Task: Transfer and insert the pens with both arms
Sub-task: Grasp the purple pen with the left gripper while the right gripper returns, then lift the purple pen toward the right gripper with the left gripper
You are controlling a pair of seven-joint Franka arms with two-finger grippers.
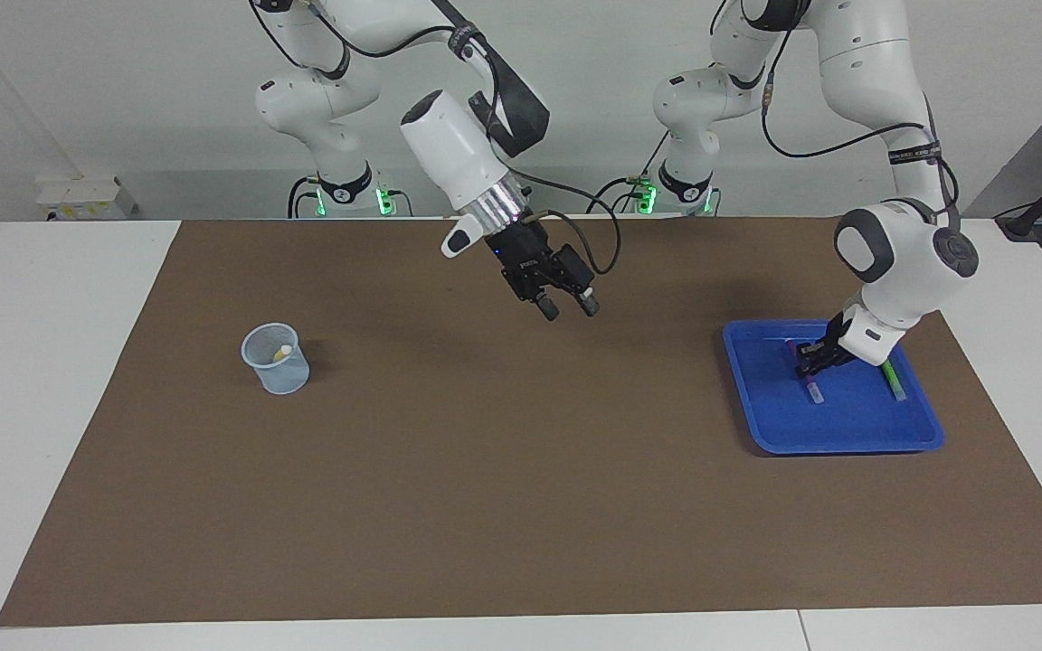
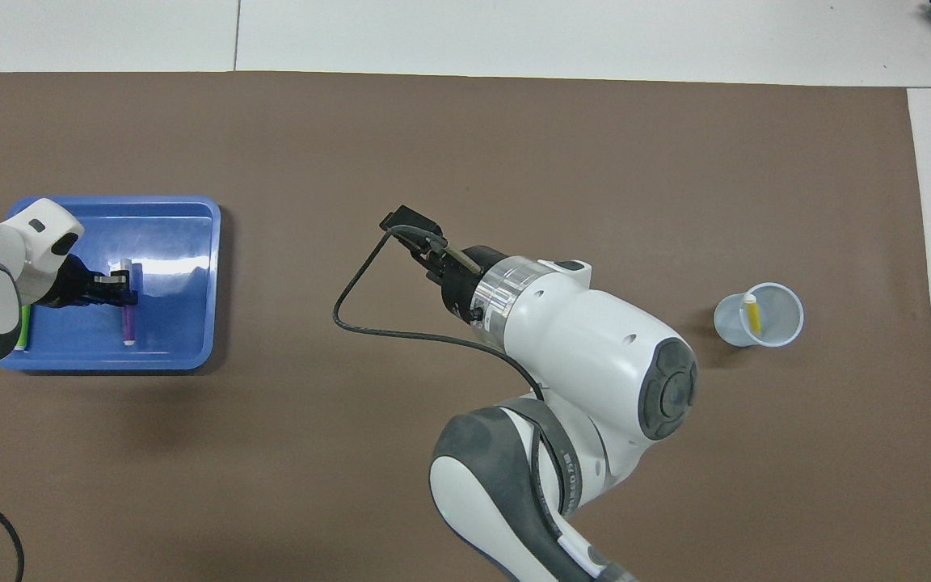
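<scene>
purple pen [image 1: 810, 384]: lay flat in the blue tray [image 1: 847, 440], long axis running 12-to-6 in the overhead view | left gripper [image 1: 818, 359]: we saw it down astride that pen, grip we cannot tell (green pen [image 1: 893, 381] alongside) | right gripper [image 1: 568, 307]: open, waiting mid-mat | yellow pen [image 1: 281, 353]: in cup [image 1: 275, 360].

High facing camera, steep overhead camera, both covering the brown mat [image 1: 521, 470]
</scene>
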